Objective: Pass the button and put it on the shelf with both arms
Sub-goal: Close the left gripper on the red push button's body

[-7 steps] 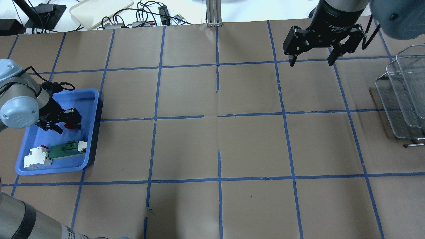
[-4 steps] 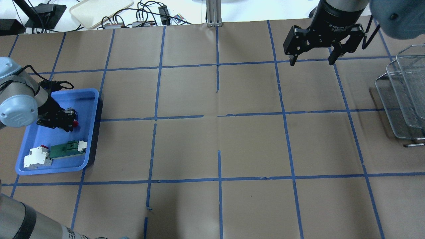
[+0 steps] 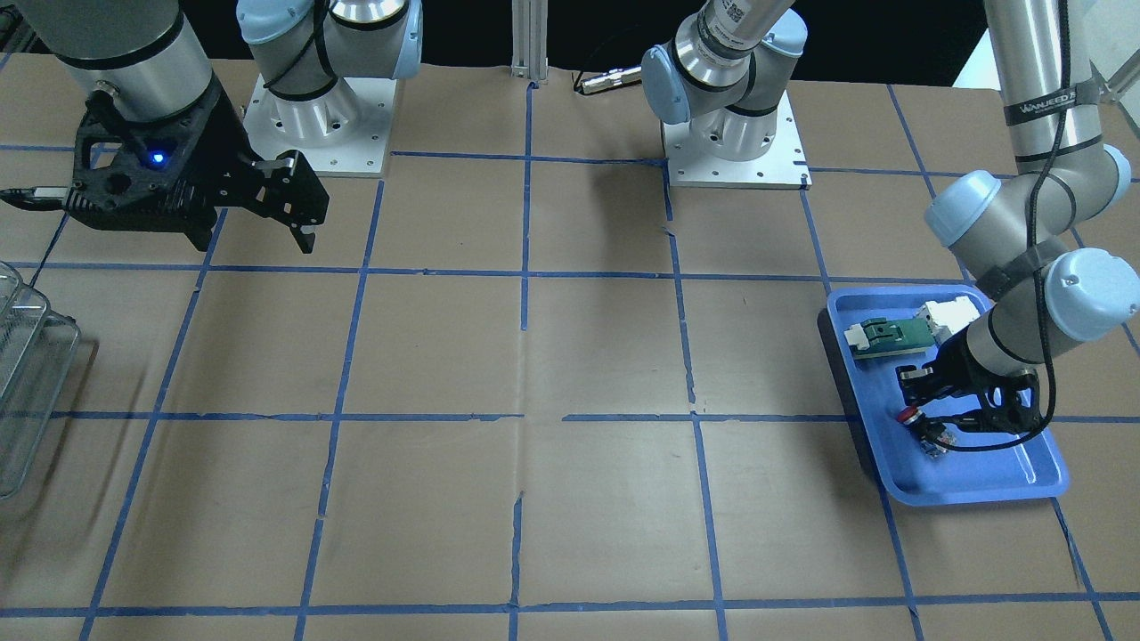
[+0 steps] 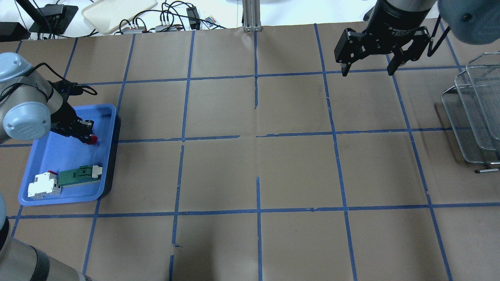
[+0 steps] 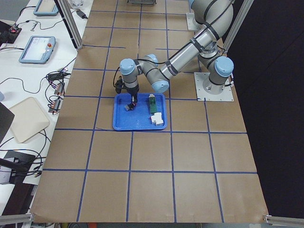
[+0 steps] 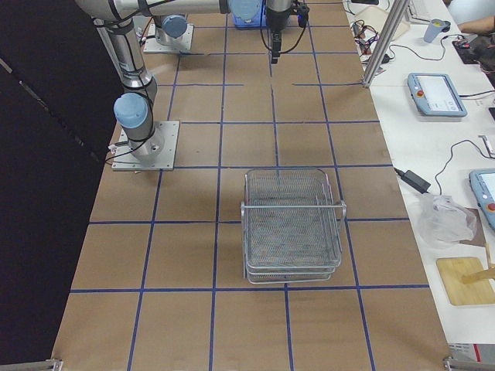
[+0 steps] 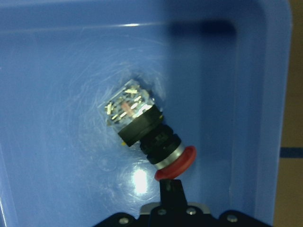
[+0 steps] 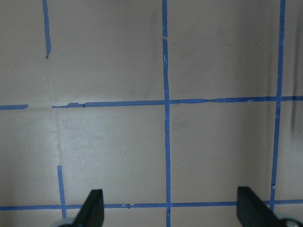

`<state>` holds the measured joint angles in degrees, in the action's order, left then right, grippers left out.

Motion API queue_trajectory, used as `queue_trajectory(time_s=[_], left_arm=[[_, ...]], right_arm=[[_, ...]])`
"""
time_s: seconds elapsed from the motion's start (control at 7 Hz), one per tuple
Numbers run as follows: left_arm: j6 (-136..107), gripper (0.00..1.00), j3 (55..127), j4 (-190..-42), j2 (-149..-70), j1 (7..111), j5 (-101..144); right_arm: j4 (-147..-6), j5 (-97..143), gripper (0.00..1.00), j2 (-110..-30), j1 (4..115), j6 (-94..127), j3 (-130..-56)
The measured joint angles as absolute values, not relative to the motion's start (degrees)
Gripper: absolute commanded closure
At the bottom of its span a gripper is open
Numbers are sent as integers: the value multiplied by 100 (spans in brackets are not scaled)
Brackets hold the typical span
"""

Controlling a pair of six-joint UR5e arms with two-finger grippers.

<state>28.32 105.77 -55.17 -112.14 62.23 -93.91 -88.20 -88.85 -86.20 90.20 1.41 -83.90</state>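
The button, with red cap (image 4: 92,139), black body and clear block, lies under my left gripper (image 4: 86,134) in the blue tray (image 4: 66,156). In the left wrist view the shut fingertips (image 7: 172,188) are just above the red cap (image 7: 179,163), and the clear block (image 7: 128,105) points away. In the front view the button (image 3: 910,416) is at the left gripper (image 3: 926,411). My right gripper (image 4: 367,72) is open and empty, high over the far right of the table (image 3: 256,240) (image 8: 170,210). The wire-mesh shelf (image 4: 474,117) stands at the right edge (image 3: 27,392) (image 6: 292,224).
A green-and-white flat part (image 4: 80,174) and a white block with red (image 4: 43,184) lie in the near end of the tray. Cables and a cream tray (image 4: 117,11) lie beyond the far table edge. Brown paper with a blue tape grid covers the table (image 4: 258,168).
My left gripper went from open around the button to shut above it, and moved a little towards the tray's far right corner. The right gripper barely moved.
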Motion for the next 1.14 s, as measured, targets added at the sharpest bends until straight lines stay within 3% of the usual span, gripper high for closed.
queue_trajectory(time_s=[0.57, 0.71, 0.86, 1.0, 1.14], left_arm=[[1941, 0, 10554, -5160, -11383, 6187, -9226], [1848, 3, 10573, -4993, -11458, 6175, -9220], [1816, 32, 10572, -4895, -11535, 6164, -9224], [1814, 44, 10557, -4850, -11588, 6158, -9223], [1829, 79, 10540, -4828, -11611, 6155, -9216]], right_arm=[[-8808, -8886, 0, -8626, 9025, 141, -8393], [-8807, -8886, 0, -8625, 9024, 141, -8394], [-8808, -8886, 0, -8623, 9021, 141, -8393], [-8809, -8886, 0, -8623, 9020, 141, -8396], [-8805, -8886, 0, -8622, 9023, 141, -8400]])
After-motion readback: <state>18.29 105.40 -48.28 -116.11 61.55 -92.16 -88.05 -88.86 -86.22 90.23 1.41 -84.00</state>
